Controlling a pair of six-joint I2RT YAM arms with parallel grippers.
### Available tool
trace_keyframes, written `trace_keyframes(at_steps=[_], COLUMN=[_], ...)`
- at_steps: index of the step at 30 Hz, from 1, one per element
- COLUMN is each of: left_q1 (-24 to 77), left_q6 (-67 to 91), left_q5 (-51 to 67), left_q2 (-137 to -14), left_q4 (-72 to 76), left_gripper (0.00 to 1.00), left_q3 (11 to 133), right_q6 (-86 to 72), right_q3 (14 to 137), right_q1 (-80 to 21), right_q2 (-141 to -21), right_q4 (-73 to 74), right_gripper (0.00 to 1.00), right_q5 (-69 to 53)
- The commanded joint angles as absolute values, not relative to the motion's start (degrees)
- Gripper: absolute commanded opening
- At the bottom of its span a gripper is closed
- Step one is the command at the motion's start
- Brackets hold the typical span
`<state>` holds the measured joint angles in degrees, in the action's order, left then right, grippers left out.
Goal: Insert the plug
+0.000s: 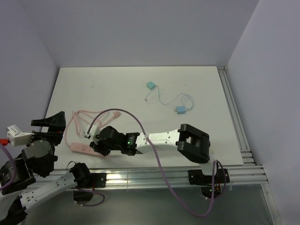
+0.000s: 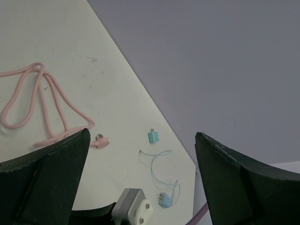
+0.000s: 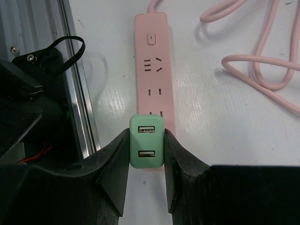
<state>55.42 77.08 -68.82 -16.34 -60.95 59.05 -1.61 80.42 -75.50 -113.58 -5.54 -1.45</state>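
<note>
A green plug [image 3: 146, 147] with two USB ports faces the right wrist camera. My right gripper [image 3: 146, 132] is shut on its two sides. Right behind it lies the pink power strip [image 3: 157, 70]; the plug's prongs sit over the strip's near-end socket, and I cannot tell how deep they are. From above, the right gripper [image 1: 97, 142] reaches left over the strip [image 1: 77, 148] and hides the plug. My left gripper [image 1: 49, 129] stands open and empty at the table's left edge, and the left gripper [image 2: 142, 134] looks across the table.
The strip's pink cable [image 1: 82, 117] loops behind it and ends in a pink wall plug [image 2: 100, 141]. Two teal chargers [image 1: 150, 86] [image 1: 180, 110], one with a thin blue cable, lie mid-table. Aluminium rails [image 1: 164, 176] run along the near edge.
</note>
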Motion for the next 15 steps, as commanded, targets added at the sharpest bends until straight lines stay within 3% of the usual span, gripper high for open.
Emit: trace_keyframes(at_steps=[1,15], left_q1=[55.20,55.20], left_q6=[77.70,77.34], left_q5=[-68.91,-67.41], left_q2=[-18.02,-15.38], left_q4=[-62.32,-61.35], left_gripper=[0.99,1.00], left_q3=[60.12,59.15], right_q6=[1.49,0.44], right_q3=[80.07,78.49], right_q1=[-76.90,-78.14], right_q2=[-112.15,-112.68], right_q4=[-9.31,-7.30], right_gripper=[0.00,0.00], right_q5=[3.69,6.94])
